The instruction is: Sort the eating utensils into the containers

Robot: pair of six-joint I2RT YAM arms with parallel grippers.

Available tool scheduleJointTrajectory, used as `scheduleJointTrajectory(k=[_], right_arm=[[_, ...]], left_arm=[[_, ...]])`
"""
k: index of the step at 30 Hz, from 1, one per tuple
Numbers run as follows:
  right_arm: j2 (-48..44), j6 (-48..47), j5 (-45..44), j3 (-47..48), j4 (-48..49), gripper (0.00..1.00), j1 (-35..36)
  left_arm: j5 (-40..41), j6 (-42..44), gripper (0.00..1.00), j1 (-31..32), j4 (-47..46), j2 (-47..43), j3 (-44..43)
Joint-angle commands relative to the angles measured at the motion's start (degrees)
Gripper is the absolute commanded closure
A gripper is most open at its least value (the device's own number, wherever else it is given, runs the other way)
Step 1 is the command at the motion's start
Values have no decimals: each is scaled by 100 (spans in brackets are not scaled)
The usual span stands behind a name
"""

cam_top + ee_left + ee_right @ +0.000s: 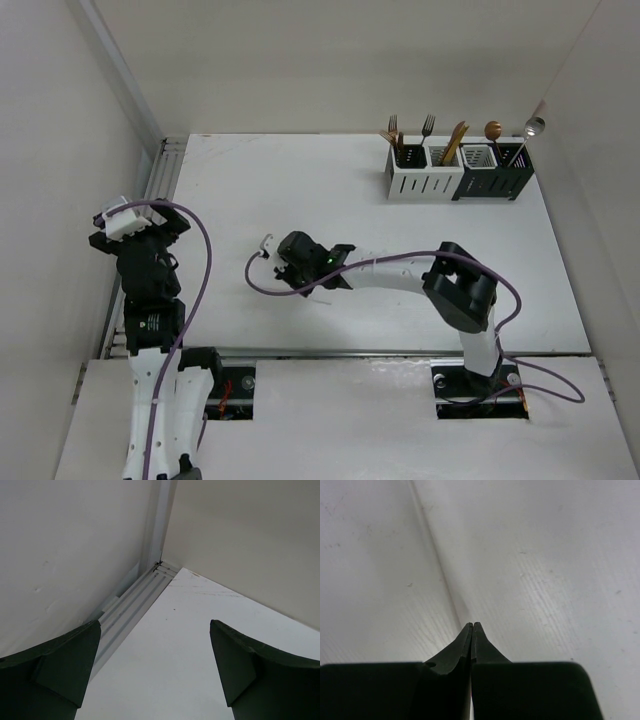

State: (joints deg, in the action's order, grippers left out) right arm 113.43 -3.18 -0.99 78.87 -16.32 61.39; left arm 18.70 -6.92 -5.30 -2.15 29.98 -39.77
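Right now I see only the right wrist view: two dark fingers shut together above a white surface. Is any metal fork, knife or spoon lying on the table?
Observer: One in the top view, by the right gripper; the other slim metal utensils all stand in the row of four slotted boxes, two white, two black.
Operator: Where is that row?
Observer: At the far right of the white table; your right gripper hangs left of the middle, well apart from it.
Operator: And the left arm?
Observer: The left gripper is open and empty, at the table's left edge beside the wall.
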Motion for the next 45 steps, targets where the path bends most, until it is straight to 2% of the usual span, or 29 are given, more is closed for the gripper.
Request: scheduleJointTrajectory(k=[1, 6, 8, 9, 10, 15, 20, 22, 23, 25, 26, 27, 28, 29, 30, 31, 32, 33, 34, 36, 37, 39, 41, 45], right_arm=[[-400, -7, -14, 14, 533, 100, -136], [-172, -288, -7, 339, 77, 100, -188], [-49, -288, 81, 619, -378, 100, -188], [21, -375, 134, 690, -529, 91, -188], [22, -376, 135, 795, -818, 67, -188], [-110, -438, 91, 797, -1346, 33, -188], [-251, -447, -59, 797, -1647, 28, -188], [-391, -333, -269, 657, -1647, 27, -188], [-600, -176, -270, 595, -1534, 27, -188], [-908, 18, -322, 350, -1323, 21, -380], [-1249, 132, -270, 253, -1104, 0, -495], [-1418, 386, -270, 156, -997, 0, -635], [-1585, 519, -209, 68, -918, 0, -819], [-1761, 651, -147, -142, -769, 0, -1239], [-2111, 913, -147, -248, -698, 0, -1478], [-2288, 1029, -147, -345, -697, 0, -1715], [-2455, 1100, -225, -477, -697, 0, -2118], [-2779, 1100, -522, -478, -750, 0, -2366], [-2930, 1100, -525, -478, -811, 0, -2368], [-3211, 908, -1015, -478, -925, 0, -2447], [-3430, 681, -1095, -478, -926, 0, -2499], [-3564, 599, -1332, -426, -1004, 0, -2500], [-3643, 511, -1482, -425, -1084, 0, -2553], [-3985, 459, -1606, -662, -1067, 0, -2658]], left_arm=[[64, 33, 11, -59, -242, 26, -84], [64, 33, 11, -59, -356, 78, -22], [64, 85, 11, -59, -356, 78, -22], [64, 85, 11, -59, -356, 131, 30], [64, 85, 11, -59, -408, 131, 31], [3, 85, 11, -59, -409, 131, 83], [-138, 24, 11, -59, -356, 131, 206], [-488, 146, 11, -59, -303, 131, 259], [-734, 330, 11, -59, -303, 131, 259], [-1856, 1102, 11, -59, -128, 183, 312], [-2435, 1496, 10, -59, 38, 236, 199], [-3137, 1961, 9, -59, 622, 419, 84], [-4519, 2462, 7, -59, 1029, 534, -195], [-5011, 3537, 6, 54, 1511, 675, -346], [-5312, 3992, 4, 203, 2491, 1068, -504], [-5750, 4518, 1, 457, 3031, 1315, -793], [-5824, 5124, 1, 590, 3576, 1570, -917], [-5721, 6392, 1, 913, 4599, 2077, -1136], [-5719, 6874, 1, 1065, 4993, 2361, -1138], [-5386, 7273, 1, 1363, 5452, 2932, -1515], [-5298, 7518, 1, 1748, 5845, 3561, -1673], [-5000, 7469, 4, 2285, 6085, 4189, -2147], [-4789, 7197, 12, 3082, 6139, 4917, -2412], [-4324, 6976, 19, 3913, 5674, 5501, -2545]])
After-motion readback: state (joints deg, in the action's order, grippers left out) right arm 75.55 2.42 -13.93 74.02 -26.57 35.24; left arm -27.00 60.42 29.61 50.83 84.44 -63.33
